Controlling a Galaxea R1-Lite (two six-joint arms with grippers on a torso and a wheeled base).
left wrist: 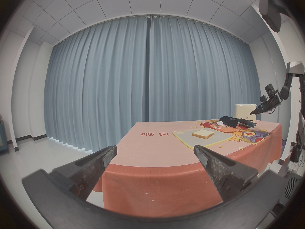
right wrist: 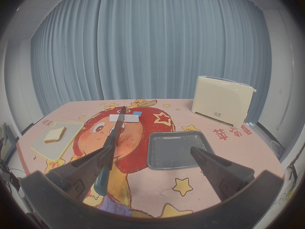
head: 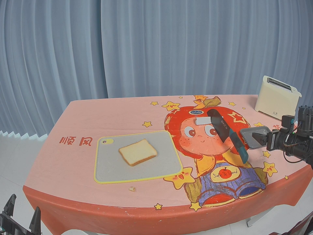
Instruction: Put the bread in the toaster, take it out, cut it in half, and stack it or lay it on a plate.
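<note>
Tan bread (head: 137, 152) on board (head: 109, 168) — left end effector (left wrist: 154, 150) and right end effector (right wrist: 151, 149) spread apart.

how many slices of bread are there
1. The bread slice lies flat on the cutting board, at the left of the table. Another could be hidden inside the toaster.

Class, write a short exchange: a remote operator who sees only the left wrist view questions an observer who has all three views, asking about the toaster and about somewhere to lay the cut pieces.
Operator: From here the toaster is side-on. Is anything in it?
Observer: The head view looks down on its top slot, and nothing sticks up out of it.
Operator: I see nothing to serve on. Is there something?
Observer: Yes. The right wrist view shows a grey tray, with nothing on it, lying between the knife and the toaster.
</note>
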